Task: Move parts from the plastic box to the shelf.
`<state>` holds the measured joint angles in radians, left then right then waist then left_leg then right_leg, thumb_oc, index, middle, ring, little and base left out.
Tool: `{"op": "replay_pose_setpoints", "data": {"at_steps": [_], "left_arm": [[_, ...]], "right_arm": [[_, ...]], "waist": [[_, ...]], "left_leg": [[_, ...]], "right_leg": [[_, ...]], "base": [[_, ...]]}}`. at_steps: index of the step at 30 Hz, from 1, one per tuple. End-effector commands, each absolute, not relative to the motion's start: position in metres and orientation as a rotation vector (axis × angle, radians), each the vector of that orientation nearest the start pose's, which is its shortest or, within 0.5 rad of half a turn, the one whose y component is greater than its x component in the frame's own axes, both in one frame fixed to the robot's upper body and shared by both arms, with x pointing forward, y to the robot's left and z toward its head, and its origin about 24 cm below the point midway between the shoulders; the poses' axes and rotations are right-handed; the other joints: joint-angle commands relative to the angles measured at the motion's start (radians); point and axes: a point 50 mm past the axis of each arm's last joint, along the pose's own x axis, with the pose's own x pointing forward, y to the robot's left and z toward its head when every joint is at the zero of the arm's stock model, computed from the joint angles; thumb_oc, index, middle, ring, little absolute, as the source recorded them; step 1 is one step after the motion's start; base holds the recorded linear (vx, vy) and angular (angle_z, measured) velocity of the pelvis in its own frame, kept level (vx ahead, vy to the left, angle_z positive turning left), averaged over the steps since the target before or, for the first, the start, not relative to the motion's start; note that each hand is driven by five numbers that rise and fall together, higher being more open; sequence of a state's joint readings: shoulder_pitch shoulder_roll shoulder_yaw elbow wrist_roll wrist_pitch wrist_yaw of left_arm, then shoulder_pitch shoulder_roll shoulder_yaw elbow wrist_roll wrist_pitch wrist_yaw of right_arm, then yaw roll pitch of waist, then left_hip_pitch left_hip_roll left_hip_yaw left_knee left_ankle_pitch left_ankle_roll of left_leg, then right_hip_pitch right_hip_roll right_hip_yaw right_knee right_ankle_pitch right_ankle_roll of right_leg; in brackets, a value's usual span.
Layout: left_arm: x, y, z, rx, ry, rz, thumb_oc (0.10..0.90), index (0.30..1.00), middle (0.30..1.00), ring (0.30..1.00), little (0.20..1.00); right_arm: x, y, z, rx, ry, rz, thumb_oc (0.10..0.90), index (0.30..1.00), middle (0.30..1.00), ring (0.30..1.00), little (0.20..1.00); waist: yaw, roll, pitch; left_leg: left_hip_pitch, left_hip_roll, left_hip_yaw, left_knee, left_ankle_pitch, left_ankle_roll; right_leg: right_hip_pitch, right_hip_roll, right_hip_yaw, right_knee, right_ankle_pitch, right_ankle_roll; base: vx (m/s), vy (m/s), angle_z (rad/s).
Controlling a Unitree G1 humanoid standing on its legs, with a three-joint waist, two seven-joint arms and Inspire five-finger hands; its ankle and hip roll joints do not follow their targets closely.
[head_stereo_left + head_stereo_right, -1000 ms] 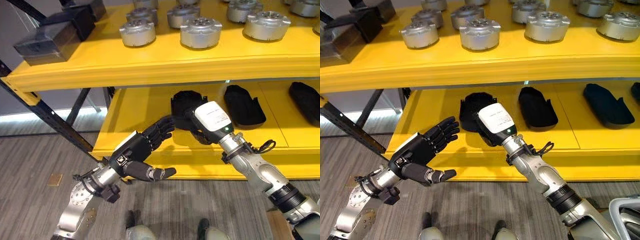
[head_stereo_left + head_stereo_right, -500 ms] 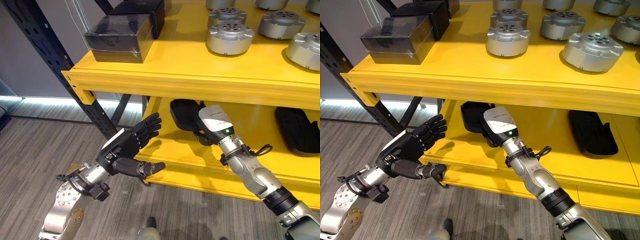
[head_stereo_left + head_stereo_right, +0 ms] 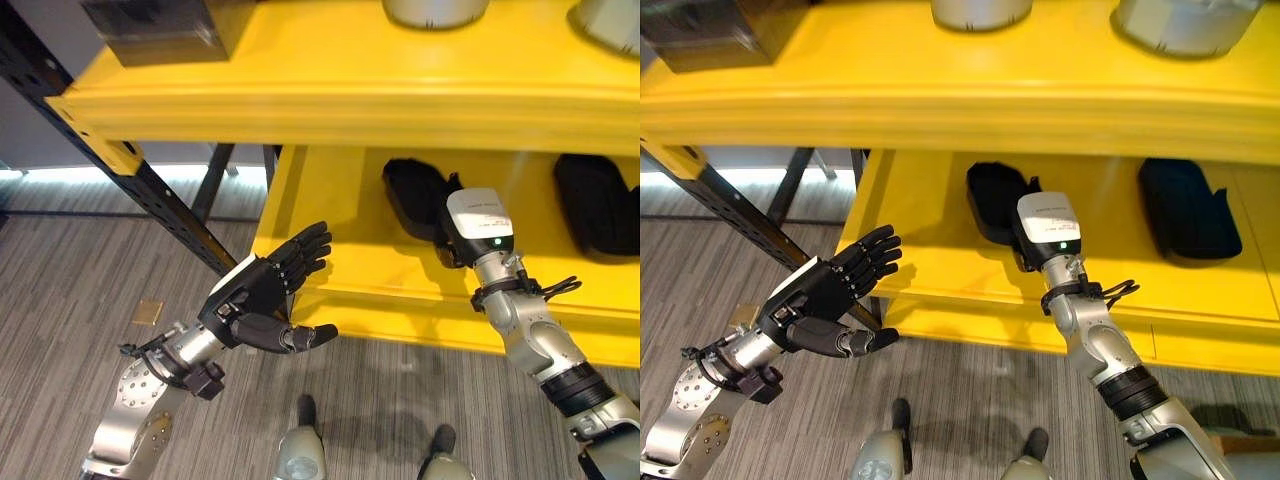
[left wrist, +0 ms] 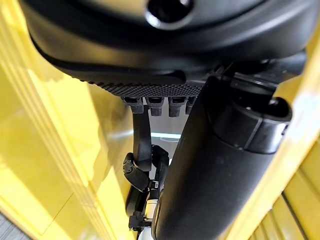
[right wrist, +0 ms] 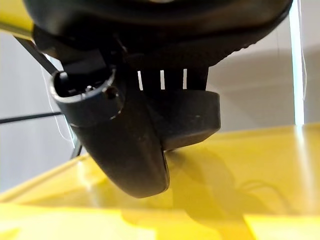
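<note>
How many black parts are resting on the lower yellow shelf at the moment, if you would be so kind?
1: the black part further to the right than the one held in the right hand. More may lie hidden beyond the view's edge.

— Any words or numbers to read here?
— None that can be made out. The white cover (image 3: pixel 478 214) on the back of the right hand (image 3: pixel 1032 245), over the lower yellow shelf (image 3: pixel 330 270), carries small print, too fine to read

yellow shelf (image 3: pixel 330 100), black parts (image 3: pixel 1188 208) below
</note>
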<state>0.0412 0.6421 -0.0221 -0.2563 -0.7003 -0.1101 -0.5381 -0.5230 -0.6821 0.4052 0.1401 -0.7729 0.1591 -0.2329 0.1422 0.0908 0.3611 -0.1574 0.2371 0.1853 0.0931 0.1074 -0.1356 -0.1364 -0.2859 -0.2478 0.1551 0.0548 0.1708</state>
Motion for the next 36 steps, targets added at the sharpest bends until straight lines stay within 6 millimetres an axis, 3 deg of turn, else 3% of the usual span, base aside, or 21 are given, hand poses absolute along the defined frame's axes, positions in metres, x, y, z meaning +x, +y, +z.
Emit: {"op": "replay_pose_setpoints", "data": {"at_steps": [1, 3, 11, 24, 36], "left_arm": [[0.229, 0.182, 0.179, -0.004, -0.554, -0.768, 0.9, 1.0, 1.0, 1.0, 1.0], [0.229, 0.179, 0.184, -0.001, -0.581, -0.765, 0.9, 1.0, 1.0, 1.0, 1.0], [0.232, 0.174, 0.194, 0.021, -0.621, -0.771, 0.9, 1.0, 1.0, 1.0, 1.0], [0.239, 0.166, 0.205, 0.045, -0.65, -0.781, 0.9, 1.0, 1.0, 1.0, 1.0], [0.247, 0.165, 0.212, 0.054, -0.652, -0.767, 0.9, 1.0, 1.0, 1.0, 1.0]], "right_arm": [[0.334, -0.173, 0.257, -1.438, -0.783, -0.367, 0.4, 0.3, 0.3, 0.3, 0.3], [0.333, -0.176, 0.265, -1.431, -0.8, -0.406, 0.4, 0.3, 0.3, 0.3, 0.3], [0.331, -0.174, 0.278, -1.477, -0.822, -0.431, 0.4, 0.3, 0.3, 0.3, 0.3], [0.338, -0.189, 0.319, -1.534, -0.755, -0.615, 0.4, 0.3, 0.3, 0.3, 0.3], [0.35, -0.208, 0.311, -1.561, -0.622, -0.675, 0.4, 0.3, 0.3, 0.3, 0.3]], "waist": [[0.008, -0.018, -0.011], [0.003, -0.014, 0.027], [-0.007, -0.005, 0.093], [0.009, -0.017, 0.159], [0.005, -0.024, 0.159]], "left_leg": [[-0.049, 0.012, -0.044, 0.085, -0.059, 0.011], [-0.087, 0.007, -0.052, 0.105, -0.061, 0.014], [-0.151, -0.006, -0.057, 0.154, -0.075, 0.027], [-0.252, -0.042, -0.074, 0.242, -0.109, 0.049], [-0.28, -0.042, -0.068, 0.242, -0.103, 0.055]], "right_leg": [[-0.001, -0.026, 0.019, 0.125, -0.125, -0.039], [-0.05, -0.026, 0.031, 0.149, -0.122, -0.04], [-0.134, -0.027, 0.051, 0.208, -0.128, -0.049], [-0.251, -0.029, 0.067, 0.335, -0.168, -0.055], [-0.285, -0.019, 0.071, 0.348, -0.167, -0.064]], "base": [[-0.19, -0.048, -0.03], [-0.19, -0.043, -0.04], [-0.09, -0.006, 0.0], [-0.06, -0.024, 0.02], [0.0, -0.006, 0.0]]}}
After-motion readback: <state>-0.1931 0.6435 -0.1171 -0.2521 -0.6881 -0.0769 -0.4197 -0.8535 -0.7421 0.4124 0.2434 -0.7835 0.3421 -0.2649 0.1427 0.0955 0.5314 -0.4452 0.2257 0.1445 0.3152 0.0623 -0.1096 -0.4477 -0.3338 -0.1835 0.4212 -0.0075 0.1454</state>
